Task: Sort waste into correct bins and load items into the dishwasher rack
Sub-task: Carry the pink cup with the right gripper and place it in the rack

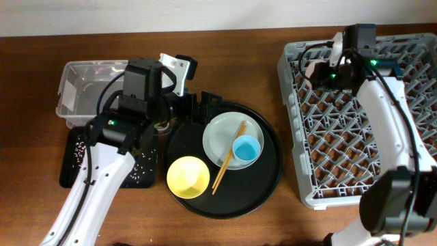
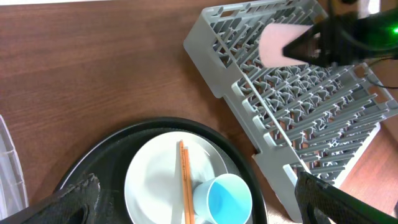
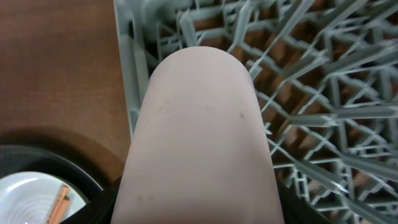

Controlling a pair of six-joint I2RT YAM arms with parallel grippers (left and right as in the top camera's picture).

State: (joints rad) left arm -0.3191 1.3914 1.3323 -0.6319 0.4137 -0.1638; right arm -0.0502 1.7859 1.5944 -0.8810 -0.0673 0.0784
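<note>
My right gripper is shut on the small pink cup, holding it just above the far-left corner of the grey dishwasher rack. In the left wrist view the pink cup hangs over the rack. My left gripper stands open and empty at the far edge of the round black tray. The pale plate on that tray carries the light blue cup and the chopsticks. Beside the plate sits the yellow bowl.
The clear plastic box stands at the far left. In front of it lies the shallow black tray with pale crumbs, partly under my left arm. Bare wood shows between the round tray and the rack.
</note>
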